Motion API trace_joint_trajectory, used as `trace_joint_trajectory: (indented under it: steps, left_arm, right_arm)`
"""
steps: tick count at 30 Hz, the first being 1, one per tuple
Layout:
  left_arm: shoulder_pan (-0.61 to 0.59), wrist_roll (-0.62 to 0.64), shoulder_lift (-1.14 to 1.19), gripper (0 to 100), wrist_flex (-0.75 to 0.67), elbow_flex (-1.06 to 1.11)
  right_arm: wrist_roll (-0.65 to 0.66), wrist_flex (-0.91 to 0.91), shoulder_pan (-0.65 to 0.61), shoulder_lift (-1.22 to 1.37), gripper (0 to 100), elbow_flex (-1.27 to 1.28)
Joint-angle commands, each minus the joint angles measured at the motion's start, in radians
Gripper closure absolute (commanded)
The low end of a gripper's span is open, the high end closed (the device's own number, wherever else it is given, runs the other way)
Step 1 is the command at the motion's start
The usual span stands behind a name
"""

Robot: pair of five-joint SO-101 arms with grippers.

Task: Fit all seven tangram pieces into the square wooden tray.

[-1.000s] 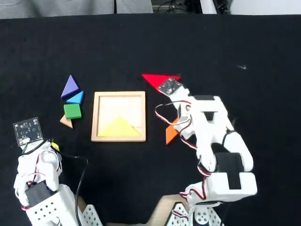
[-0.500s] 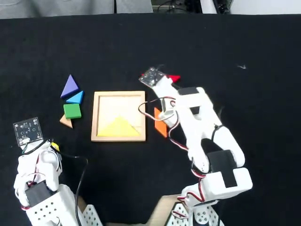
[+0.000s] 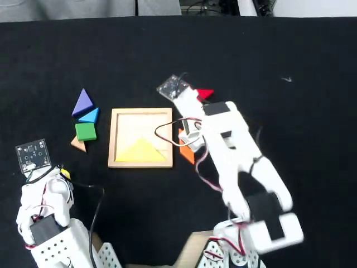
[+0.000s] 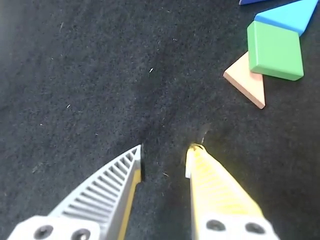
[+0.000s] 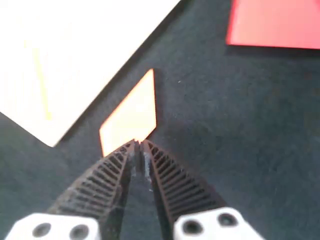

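The square wooden tray point(image 3: 113, 137) lies left of centre with a yellow triangle point(image 3: 143, 152) in its near half. My right gripper point(image 5: 137, 146) is shut and empty at the near tip of the orange piece point(image 5: 132, 112), just off the tray's right rim point(image 5: 75, 60). From above, the orange piece point(image 3: 186, 151) peeks out under the right arm. The red triangle point(image 3: 205, 93) lies behind that arm. The purple triangle point(image 3: 83, 103), blue piece point(image 3: 89, 116), green square point(image 3: 86, 132) and tan triangle point(image 3: 78, 144) sit left of the tray. My left gripper point(image 4: 165, 152) is open over bare cloth, near the tan triangle point(image 4: 247, 82).
Black cloth covers the table. The left arm's base stands at the near left corner, the right arm's base at the near centre-right. Open cloth stretches to the right and behind the tray.
The right arm has swung left toward the tray, and the orange piece has moved left with it, closer to the tray's right rim. The left arm has not moved.
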Motion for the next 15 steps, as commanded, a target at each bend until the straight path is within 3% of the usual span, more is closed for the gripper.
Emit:
trace_joint_trajectory:
  steps: [1, 3, 8, 15]
  left_arm:
    - [0.002, -0.011, -0.006, 84, -0.014, 0.005]
    - [0.002, -0.011, -0.006, 84, -0.014, 0.005]
    - [0.002, -0.011, -0.006, 84, -0.014, 0.005]
    - [0.002, -0.011, -0.006, 84, -0.014, 0.005]
  right_arm:
    - [-0.117, 0.011, -0.034, -0.127, 98.5, 0.028]
    - [-0.218, 0.018, -0.041, -0.131, 95.3, 0.035]
    - [-0.423, 0.031, -0.049, -0.058, 74.4, 0.028]
    - [-0.612, 0.038, -0.080, 0.088, 74.0, -0.065]
